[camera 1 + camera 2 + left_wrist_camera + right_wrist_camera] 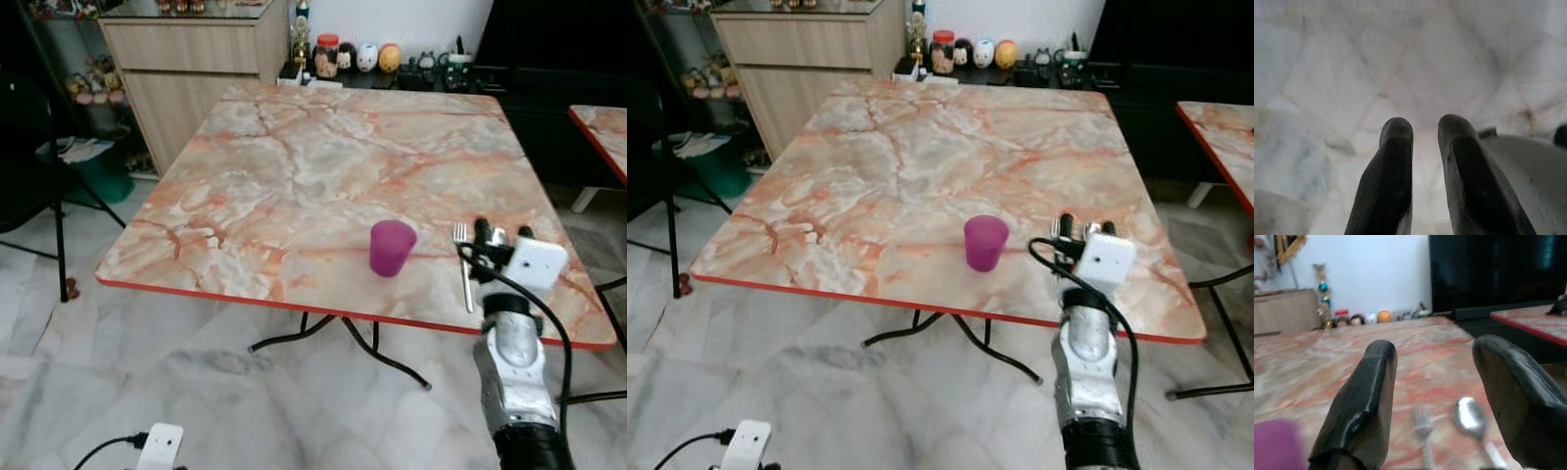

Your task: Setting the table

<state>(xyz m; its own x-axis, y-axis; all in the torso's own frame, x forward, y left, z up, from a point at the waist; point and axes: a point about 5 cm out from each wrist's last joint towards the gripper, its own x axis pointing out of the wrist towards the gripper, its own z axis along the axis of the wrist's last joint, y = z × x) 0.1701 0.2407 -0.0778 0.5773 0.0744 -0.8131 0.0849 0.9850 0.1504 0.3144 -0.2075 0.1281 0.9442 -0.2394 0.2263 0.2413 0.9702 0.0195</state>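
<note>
A purple cup (392,247) stands upright on the marble surface (294,157) near its front edge. To its right a fork (1423,427) and spoon (1469,417) lie side by side. The right pincer (1432,396) hovers over them, fingers spread, released. The left pincer (1425,147) hangs low over the floor (1352,73), fingers slightly parted, grasping nothing.

Right gripper (1432,396) agape, left arm idle
</note>
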